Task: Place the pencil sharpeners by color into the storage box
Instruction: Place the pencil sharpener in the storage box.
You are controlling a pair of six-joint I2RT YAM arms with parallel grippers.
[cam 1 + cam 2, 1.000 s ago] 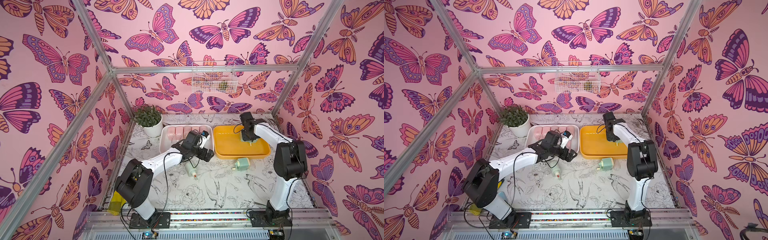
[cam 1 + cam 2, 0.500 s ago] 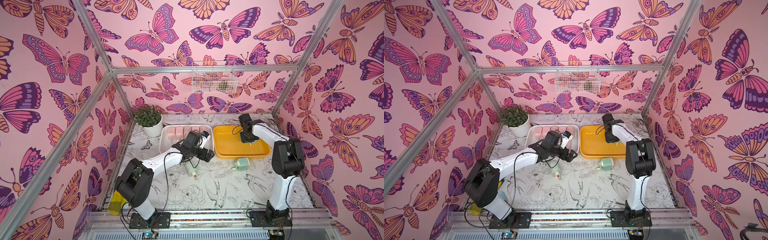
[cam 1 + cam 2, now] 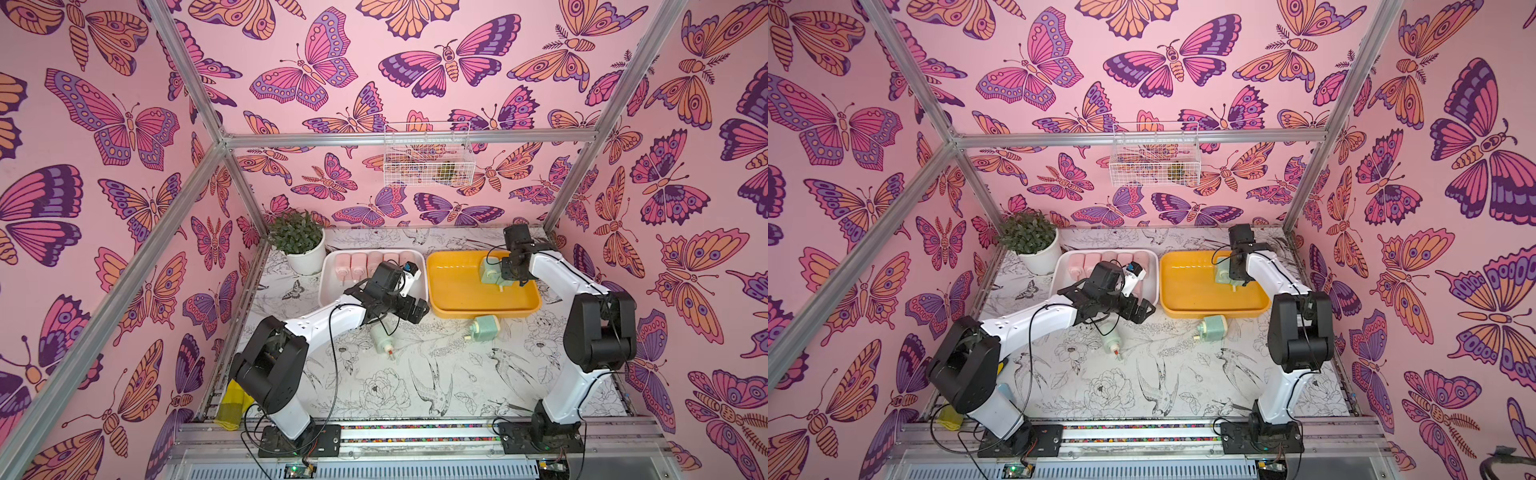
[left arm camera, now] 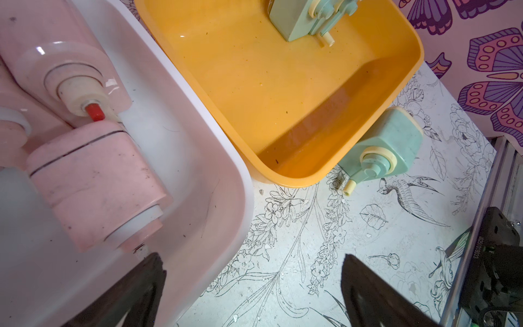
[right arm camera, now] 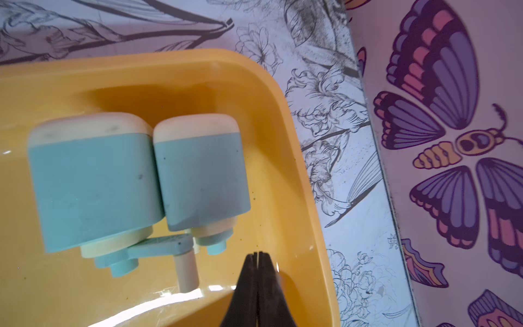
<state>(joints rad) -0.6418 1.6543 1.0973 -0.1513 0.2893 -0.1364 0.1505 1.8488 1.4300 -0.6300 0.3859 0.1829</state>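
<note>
Since the right jaws were shut tight and empty inside the yellow tray [image 3: 457, 291], by the two green sharpeners [image 5: 93, 186] there, a crank handle could be bumped and the pair knocked crooked. The left jaws were spread wide and empty near that tray's corner. Another green sharpener [image 3: 486, 328] was seen just outside it on the bench [image 3: 415, 386].

Mint sharpeners [image 5: 90, 181], yellow tray [image 5: 169, 58]; pink sharpeners [image 4: 96, 186], white tray [image 4: 218, 138]
</note>
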